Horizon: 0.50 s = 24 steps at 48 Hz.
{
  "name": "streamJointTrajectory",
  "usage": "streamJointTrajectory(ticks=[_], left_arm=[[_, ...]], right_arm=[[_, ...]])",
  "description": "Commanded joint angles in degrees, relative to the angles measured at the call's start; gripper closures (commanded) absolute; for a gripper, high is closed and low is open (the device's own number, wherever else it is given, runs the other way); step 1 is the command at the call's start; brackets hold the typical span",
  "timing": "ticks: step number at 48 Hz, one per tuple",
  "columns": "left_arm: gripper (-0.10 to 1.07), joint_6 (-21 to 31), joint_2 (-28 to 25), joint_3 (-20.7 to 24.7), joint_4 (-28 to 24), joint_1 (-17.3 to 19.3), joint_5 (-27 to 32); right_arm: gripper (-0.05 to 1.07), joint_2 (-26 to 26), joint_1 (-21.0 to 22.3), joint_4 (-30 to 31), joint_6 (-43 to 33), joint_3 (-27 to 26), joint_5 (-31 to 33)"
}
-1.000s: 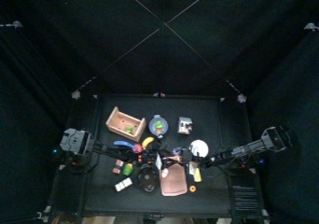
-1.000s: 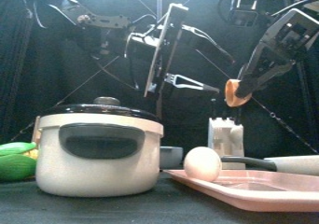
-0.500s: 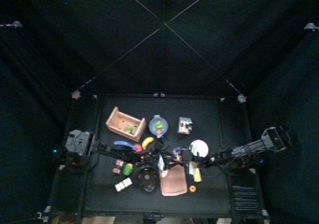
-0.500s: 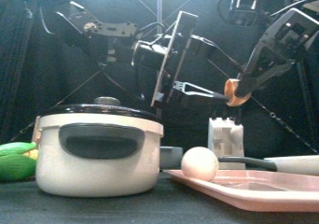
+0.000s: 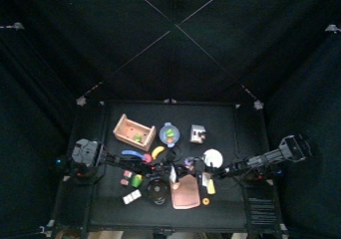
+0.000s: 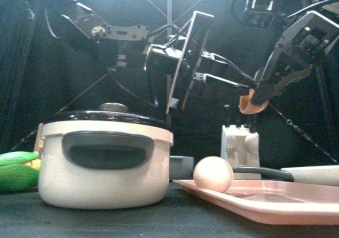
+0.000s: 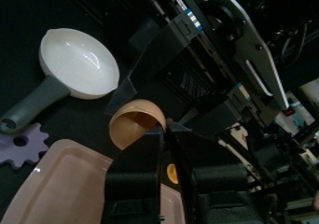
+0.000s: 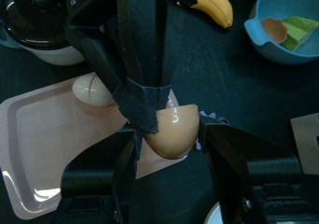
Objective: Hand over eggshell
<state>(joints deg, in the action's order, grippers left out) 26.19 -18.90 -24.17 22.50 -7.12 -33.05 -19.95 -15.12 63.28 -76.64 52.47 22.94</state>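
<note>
Pot (image 6: 103,161) below left tool, on table (image 6: 79,222). Pink tray (image 8: 44,134) under both tools, egg (image 8: 90,90) at its edge. Left tool (image 7: 166,133) clamped on eggshell (image 7: 134,122) rim, jaws either side of wall. Right tool (image 8: 171,134) also clamped on eggshell, jaws wide around its body. Eggshell in air between both tools, above tray.

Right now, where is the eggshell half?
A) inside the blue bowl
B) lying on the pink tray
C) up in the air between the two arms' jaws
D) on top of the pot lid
C: the eggshell hangs above the pink tray at the meeting jaws, shown in both wrist views; a whole egg lies on the tray.
</note>
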Motion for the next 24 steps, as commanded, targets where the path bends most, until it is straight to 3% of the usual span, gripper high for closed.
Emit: streamJointTrajectory(ticks=[1, 17, 24], left_arm=[[0.53, 0.09, 0.97, 0.44, -0.09, 0.26, -0.18], [0.53, -0.09, 2.29, -2.64, -2.99, 0.97, -0.18], [0.53, -0.26, 4.13, -4.48, -4.31, 0.97, -0.18]], right_arm=[[0.37, -0.97, 0.26, 0.44, -0.09, -1.58, -0.18], [0.15, -0.79, 0.18, 0.53, 0.00, -0.62, -0.18], [0.12, -1.58, 0.00, -0.44, -0.09, 0.00, -0.09]])
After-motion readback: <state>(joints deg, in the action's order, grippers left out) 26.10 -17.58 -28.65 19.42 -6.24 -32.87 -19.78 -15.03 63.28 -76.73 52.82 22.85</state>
